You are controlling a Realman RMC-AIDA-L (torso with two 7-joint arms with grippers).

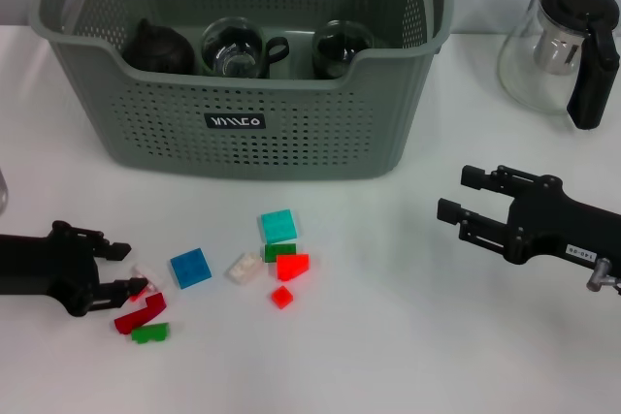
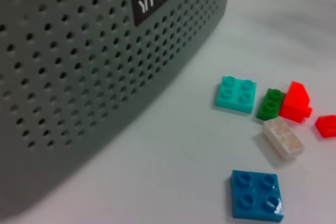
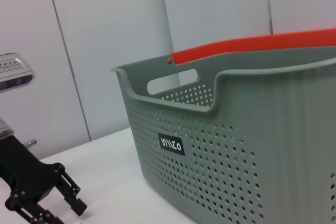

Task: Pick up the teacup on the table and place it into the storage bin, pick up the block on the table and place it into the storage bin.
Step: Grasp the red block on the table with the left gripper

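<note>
The left gripper [image 1: 124, 269] is set low with jaws parted and empty beside scattered blocks [image 1: 190, 268]; the right gripper [image 1: 454, 196] is held open, empty. Cups sit in the storage bin [image 1: 243, 123]

There's a glass teapot [image 1: 561, 50] with a black lid and handle sitting on the white table [image 1: 388, 356], up around 2 o'clock.

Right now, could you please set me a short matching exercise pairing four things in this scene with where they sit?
Things:
1. Glass teapot with black handle
2. Square blue plastic block
3. Dark round teacup
4. Left tool

Places:
A. Inside the grey-green perforated storage bin
B. Beside the small red pieces
C. Table's far right
D. Left of the white block

Pairs: 1-C, 2-D, 3-A, 4-B
</note>
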